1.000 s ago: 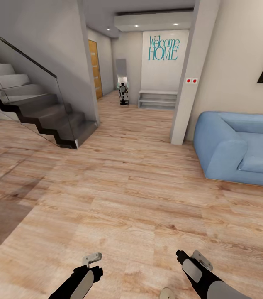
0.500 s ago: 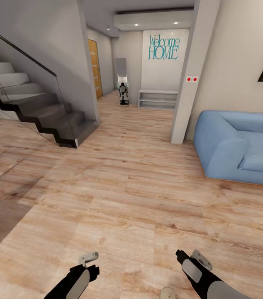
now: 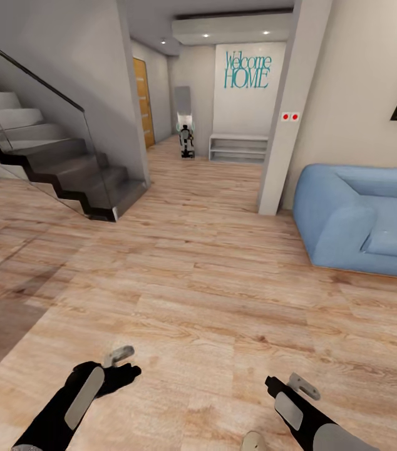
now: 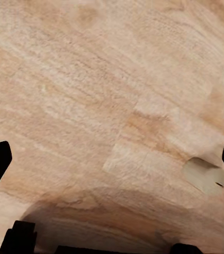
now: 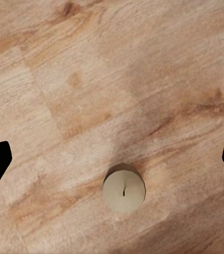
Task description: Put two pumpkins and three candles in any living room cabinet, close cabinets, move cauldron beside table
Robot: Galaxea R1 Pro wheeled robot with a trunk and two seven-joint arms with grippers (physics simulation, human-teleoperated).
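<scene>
Candle [image 5: 123, 194] stands upright on the plank floor [image 3: 211, 300], wick up, seen from above between the right gripper's [image 5: 112, 159] fingers, touching neither. Same candle shows at the bottom edge of the head view [image 3: 253, 440], just inside the right arm, and in the left wrist view [image 4: 203, 175] as a pale stub near one finger. Right gripper [image 3: 289, 383]: jaws wide apart, nothing held. Left gripper [image 3: 118, 362]: jaws wide apart, nothing held, over bare floor. Farther off: blue sofa [image 3: 364, 219] at right by a pillar [image 3: 289, 125], glass-railed stairs [image 3: 48, 163] at left, hallway with "Welcome HOME" lettering [image 3: 247, 70] ahead.
</scene>
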